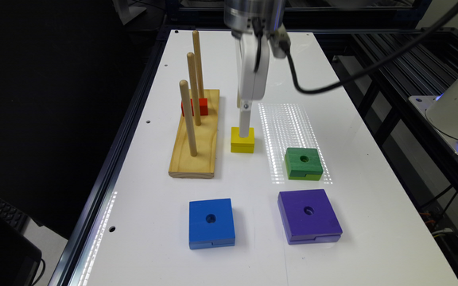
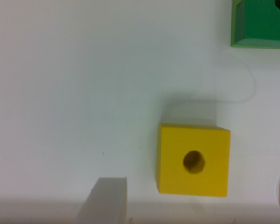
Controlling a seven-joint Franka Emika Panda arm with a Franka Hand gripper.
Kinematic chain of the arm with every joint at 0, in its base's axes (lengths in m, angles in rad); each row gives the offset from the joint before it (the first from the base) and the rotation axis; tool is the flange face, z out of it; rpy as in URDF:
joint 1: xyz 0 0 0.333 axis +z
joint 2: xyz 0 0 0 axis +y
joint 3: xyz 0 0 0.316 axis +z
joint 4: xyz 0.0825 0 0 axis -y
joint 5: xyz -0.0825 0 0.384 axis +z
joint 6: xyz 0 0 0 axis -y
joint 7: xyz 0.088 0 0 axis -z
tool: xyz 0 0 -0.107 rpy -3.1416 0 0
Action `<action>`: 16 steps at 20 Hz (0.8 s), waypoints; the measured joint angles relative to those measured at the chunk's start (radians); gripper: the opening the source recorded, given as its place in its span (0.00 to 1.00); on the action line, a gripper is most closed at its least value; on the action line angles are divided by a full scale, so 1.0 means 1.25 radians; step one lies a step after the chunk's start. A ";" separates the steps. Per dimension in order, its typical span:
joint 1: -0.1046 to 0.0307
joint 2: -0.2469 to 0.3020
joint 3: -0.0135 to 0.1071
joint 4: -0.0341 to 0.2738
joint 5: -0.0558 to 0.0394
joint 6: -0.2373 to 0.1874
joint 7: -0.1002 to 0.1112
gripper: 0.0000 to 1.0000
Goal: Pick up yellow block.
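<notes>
The white table is carrying everything here, and in the exterior view the wooden peg board with its three upright pegs is sitting at about ten o'clock from the table's middle, a small red block resting on its far end; the purple block is lying at five o'clock and the blue block at seven o'clock, both flat and well apart from the work; the green block is sitting at about three o'clock, near but not touching the target; the yellow block is resting flat on the table close to the middle, just beside the peg board, its centre hole facing up. The gripper is hanging straight down over it; in the wrist view the fingers are standing wide apart, one pale pad on each side of the block and neither touching it, so the hand is holding nothing. The block is looking like painted wood: light, rigid, unlikely to be damaged, though its smooth paint may be a little slippery; taking it across two opposite flat side faces, centred on the hole, is probably the safest hold.
</notes>
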 joint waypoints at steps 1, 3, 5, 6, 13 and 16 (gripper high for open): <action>0.000 0.005 0.000 0.003 0.0000 0.003 0.000 1.00; 0.000 0.009 0.000 0.007 0.0000 0.003 0.000 1.00; 0.000 0.009 0.000 0.009 0.0000 0.003 0.000 1.00; 0.000 0.009 0.000 0.010 0.0000 0.003 0.000 1.00; 0.000 0.043 -0.001 0.010 -0.0003 0.024 0.000 1.00; 0.000 0.075 -0.001 0.011 -0.0009 0.055 0.000 1.00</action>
